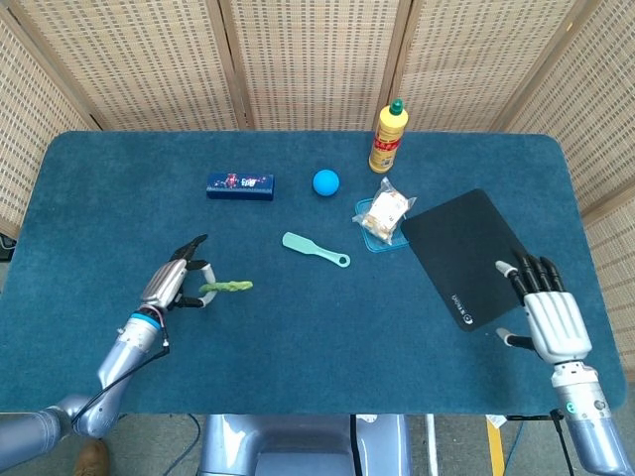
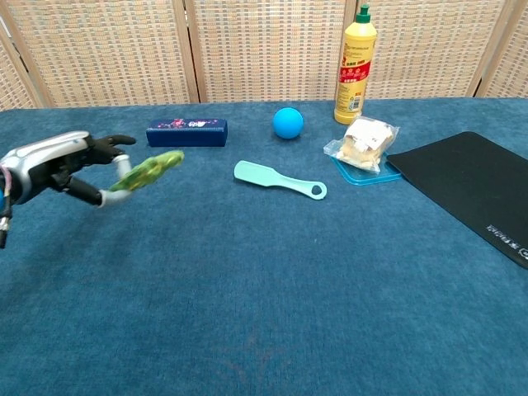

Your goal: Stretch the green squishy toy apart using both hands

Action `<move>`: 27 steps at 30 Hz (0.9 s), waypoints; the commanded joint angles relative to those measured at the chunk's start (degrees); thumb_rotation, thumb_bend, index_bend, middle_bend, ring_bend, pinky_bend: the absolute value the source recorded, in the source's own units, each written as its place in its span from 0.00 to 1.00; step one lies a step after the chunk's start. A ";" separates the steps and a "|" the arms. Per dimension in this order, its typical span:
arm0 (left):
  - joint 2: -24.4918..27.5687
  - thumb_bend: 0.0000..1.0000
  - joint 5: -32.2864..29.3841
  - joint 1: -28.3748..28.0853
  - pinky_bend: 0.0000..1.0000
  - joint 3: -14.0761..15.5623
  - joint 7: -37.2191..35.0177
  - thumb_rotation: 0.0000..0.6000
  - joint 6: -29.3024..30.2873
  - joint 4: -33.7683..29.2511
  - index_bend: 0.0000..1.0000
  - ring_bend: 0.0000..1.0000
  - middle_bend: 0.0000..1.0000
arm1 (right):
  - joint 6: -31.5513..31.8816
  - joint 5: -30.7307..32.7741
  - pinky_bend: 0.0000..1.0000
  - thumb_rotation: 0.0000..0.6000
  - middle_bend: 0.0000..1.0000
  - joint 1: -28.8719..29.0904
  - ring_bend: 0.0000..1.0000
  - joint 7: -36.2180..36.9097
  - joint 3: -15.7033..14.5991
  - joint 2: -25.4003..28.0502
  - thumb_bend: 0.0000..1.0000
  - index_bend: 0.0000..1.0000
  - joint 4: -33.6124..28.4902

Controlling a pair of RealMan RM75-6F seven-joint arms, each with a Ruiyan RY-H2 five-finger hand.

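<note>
The left hand (image 2: pixel 70 165) pinched 1 end of the green squishy toy (image 2: pixel 148 169); the right hand (image 1: pixel 551 312), fingers spread and empty, needed to grip the free end firmly.

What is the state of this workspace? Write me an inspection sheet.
Surface: table covered in blue cloth.
Job's things: green squishy toy lifted off the cloth, pinched at one end by the left hand.
Clutter: blue box, blue ball, yellow bottle, bagged snack on a blue tray, teal paddle, black mat.
Hands: right hand empty, fingers spread, near the mat.
Cables: thin cable along the left forearm.
Surroundings: wicker screen behind.
</note>
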 commanded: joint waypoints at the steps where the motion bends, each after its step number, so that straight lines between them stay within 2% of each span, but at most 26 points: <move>1: -1.88 0.40 4.51 -3.08 0.00 -2.23 -9.82 1.00 -3.00 0.29 0.76 0.00 0.00 | -5.69 -2.01 0.00 1.00 0.00 4.35 0.00 7.64 1.39 3.22 0.00 0.23 -1.98; 9: -6.79 0.40 1.87 -7.79 0.00 -5.29 -10.48 1.00 -5.37 0.95 0.76 0.00 0.00 | -13.57 0.11 0.00 1.00 0.00 11.09 0.00 14.63 4.48 4.58 0.00 0.30 -3.00; 17: -11.62 0.40 -2.22 -11.71 0.00 -7.53 -6.11 1.00 -6.67 2.04 0.76 0.00 0.00 | -21.75 4.37 0.00 1.00 0.00 17.70 0.00 19.56 7.28 4.14 0.02 0.36 -5.24; 27: -15.98 0.40 -7.50 -15.80 0.00 -9.36 2.86 1.00 -6.47 1.63 0.76 0.00 0.00 | -26.44 9.31 0.00 1.00 0.00 24.14 0.00 16.74 8.95 0.59 0.14 0.44 -5.37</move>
